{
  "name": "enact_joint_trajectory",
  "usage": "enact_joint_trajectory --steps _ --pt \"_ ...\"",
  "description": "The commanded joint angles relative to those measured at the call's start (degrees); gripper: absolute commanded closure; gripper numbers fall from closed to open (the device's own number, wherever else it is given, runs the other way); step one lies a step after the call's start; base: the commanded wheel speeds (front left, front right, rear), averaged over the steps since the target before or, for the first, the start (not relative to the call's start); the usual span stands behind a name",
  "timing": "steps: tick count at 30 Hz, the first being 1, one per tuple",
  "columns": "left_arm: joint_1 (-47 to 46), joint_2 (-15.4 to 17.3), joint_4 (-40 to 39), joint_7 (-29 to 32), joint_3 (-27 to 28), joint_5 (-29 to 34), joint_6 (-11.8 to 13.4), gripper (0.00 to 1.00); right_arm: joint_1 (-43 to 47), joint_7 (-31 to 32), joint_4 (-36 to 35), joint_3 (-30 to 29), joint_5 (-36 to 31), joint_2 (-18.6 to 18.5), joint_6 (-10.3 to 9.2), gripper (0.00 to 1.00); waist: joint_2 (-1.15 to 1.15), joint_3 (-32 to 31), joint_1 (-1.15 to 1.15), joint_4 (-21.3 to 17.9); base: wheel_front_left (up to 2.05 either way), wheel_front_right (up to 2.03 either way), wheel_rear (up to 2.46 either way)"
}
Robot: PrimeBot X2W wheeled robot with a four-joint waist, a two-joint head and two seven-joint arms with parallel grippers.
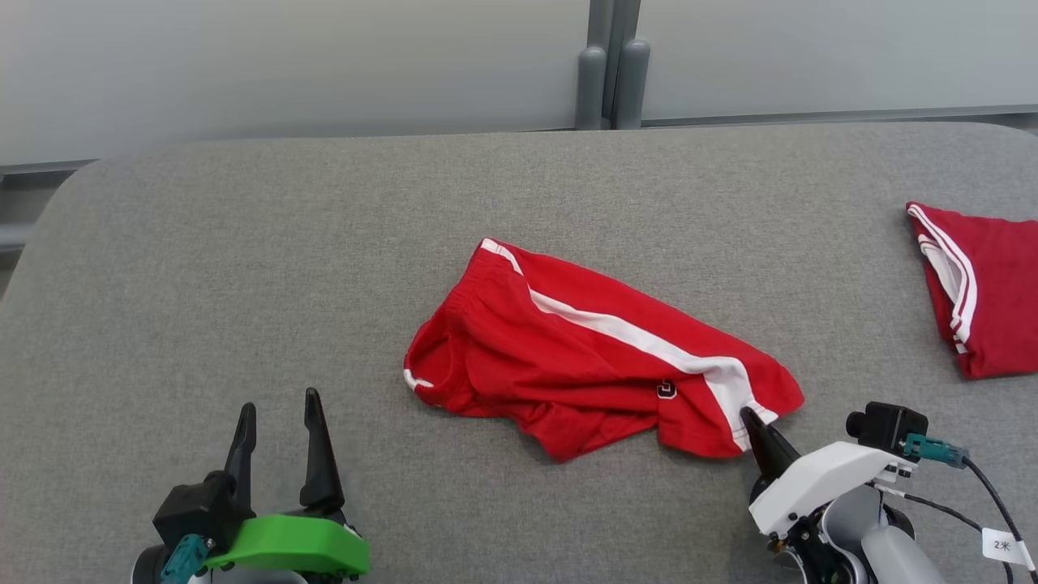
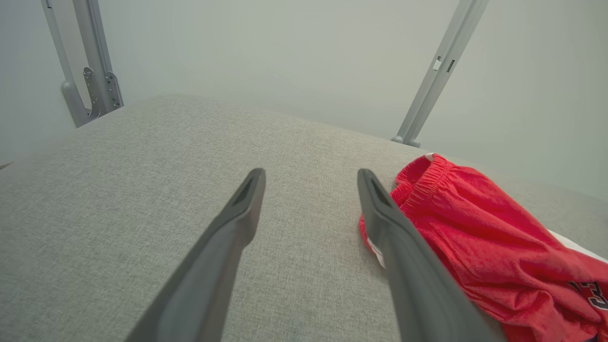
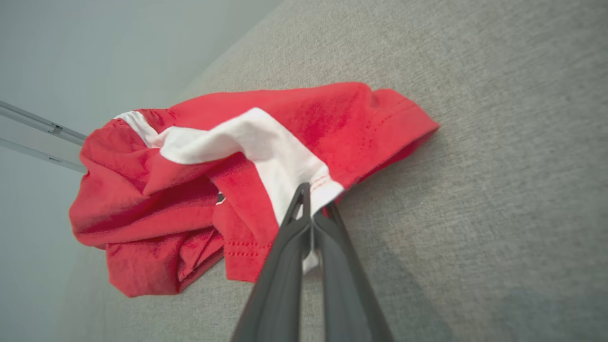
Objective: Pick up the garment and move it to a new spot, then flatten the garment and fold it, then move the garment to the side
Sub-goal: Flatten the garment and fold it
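So right gripper (image 1: 749,415) is clamped on the shorts (image 1: 584,349). Jaws on the left gripper (image 1: 280,400) are wide apart.

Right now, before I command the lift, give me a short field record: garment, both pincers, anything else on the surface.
garment: red shorts, crumpled, lying mid-surface, white side stripe
right pincer: shut on the shorts' hem at the white stripe
left pincer: open, apart from the shorts, holding nothing
other: second red garment at the far right
surface: grey fabric top
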Motion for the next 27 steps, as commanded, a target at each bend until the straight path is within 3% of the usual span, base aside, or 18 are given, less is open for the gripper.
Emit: enact_joint_trajectory --steps 1,8,18,27 --pt "0.35 0.02 0.18 -0.17 0.15 0.43 -0.34 0.0 0.93 0.96 -1.46 0.24 -1.24 -0.17 0.02 1.0 0.56 -0.39 0.0 -0.52 0.0 0.0 0.0" --pt "-0.98 -0.17 0.35 0.0 -0.38 -0.08 -1.35 0.0 4.72 6.85 -9.22 1.69 -4.61 -2.04 0.01 1.0 0.56 -1.3 0.0 -2.19 0.0 0.0 0.0" --pt "-4.6 -0.76 0.22 2.66 -2.83 -0.91 -3.46 0.0 11.79 13.93 -18.94 2.32 -7.23 -8.35 0.02 1.0 0.56 -1.91 0.0 -5.5 0.0 0.0 0.0" --pt "-20.23 -1.43 6.11 18.03 -12.06 1.03 -9.95 0.0 10.47 12.58 -17.92 1.07 -10.93 -7.64 0.02 1.0 0.56 -0.77 0.0 -6.04 0.0 0.0 0.0"
